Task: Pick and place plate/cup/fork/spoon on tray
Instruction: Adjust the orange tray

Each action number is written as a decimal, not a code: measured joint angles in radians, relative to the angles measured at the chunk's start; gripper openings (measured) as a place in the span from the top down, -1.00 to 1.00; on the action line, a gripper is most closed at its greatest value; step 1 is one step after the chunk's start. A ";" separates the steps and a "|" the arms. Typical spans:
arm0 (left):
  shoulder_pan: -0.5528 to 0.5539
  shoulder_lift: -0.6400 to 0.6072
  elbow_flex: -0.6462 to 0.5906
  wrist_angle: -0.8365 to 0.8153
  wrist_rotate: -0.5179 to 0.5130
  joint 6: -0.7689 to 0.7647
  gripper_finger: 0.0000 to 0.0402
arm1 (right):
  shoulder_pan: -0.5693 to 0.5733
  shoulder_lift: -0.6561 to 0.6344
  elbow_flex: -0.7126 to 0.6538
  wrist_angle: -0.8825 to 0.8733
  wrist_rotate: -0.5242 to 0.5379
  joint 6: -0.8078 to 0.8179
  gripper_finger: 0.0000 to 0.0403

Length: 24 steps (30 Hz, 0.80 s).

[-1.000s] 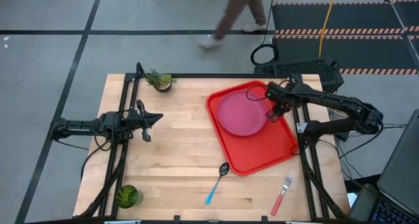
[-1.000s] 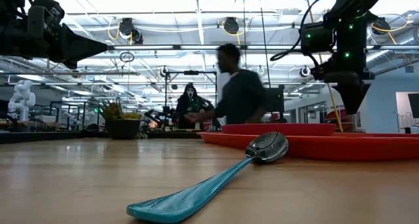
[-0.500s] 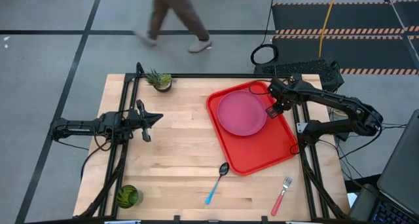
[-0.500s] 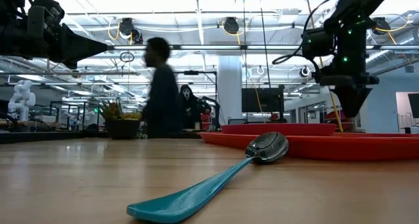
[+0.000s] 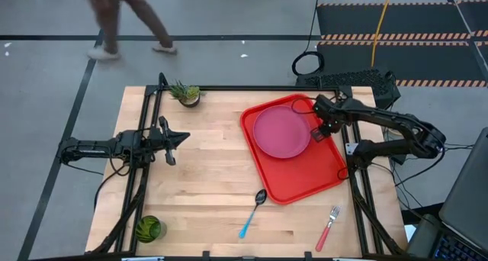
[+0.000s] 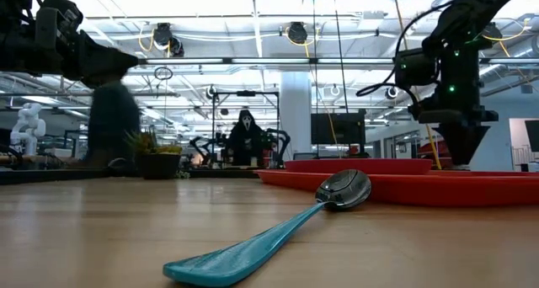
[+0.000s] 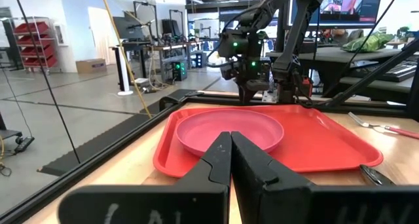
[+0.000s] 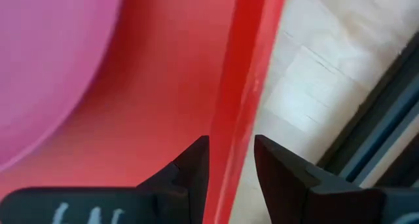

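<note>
- Plate point(image 5: 281, 131): one round, flat pink plastic dish lying in the single red rectangular rimmed tray point(image 5: 305, 181).
- One blue-handled spoon point(image 5: 252, 213), one red-handled fork point(image 5: 329, 227), one mottled green cup point(image 5: 149, 229) on the wooden table point(image 5: 206, 162).
- Right gripper point(image 5: 318, 130): fingers narrowly parted astride the tray's rim.
- Left gripper point(image 5: 181, 136): fingers pressed together.

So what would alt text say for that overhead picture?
A pink plate lies in a red tray on a wooden table, the right gripper over the tray's edge. A spoon, fork and cup wait outside it.
</note>
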<state>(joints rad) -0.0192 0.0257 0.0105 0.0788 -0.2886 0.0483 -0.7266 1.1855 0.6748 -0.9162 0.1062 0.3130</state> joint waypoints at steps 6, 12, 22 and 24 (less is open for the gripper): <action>0.000 0.000 0.000 0.000 0.000 0.000 0.97 | -0.042 0.055 0.000 0.007 -0.003 0.003 0.43; 0.000 0.000 0.000 0.000 0.000 0.000 0.97 | -0.048 0.107 -0.001 0.022 -0.003 -0.017 0.43; 0.000 0.000 0.000 0.000 0.000 0.000 0.97 | -0.048 0.132 -0.001 0.049 -0.007 -0.038 0.43; 0.000 0.000 0.000 0.000 0.000 0.000 0.97 | -0.048 0.132 -0.001 0.050 -0.008 -0.041 0.43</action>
<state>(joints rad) -0.0193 0.0258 0.0108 0.0788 -0.2889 0.0479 -0.7748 1.3174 0.6743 -0.8661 0.0981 0.2715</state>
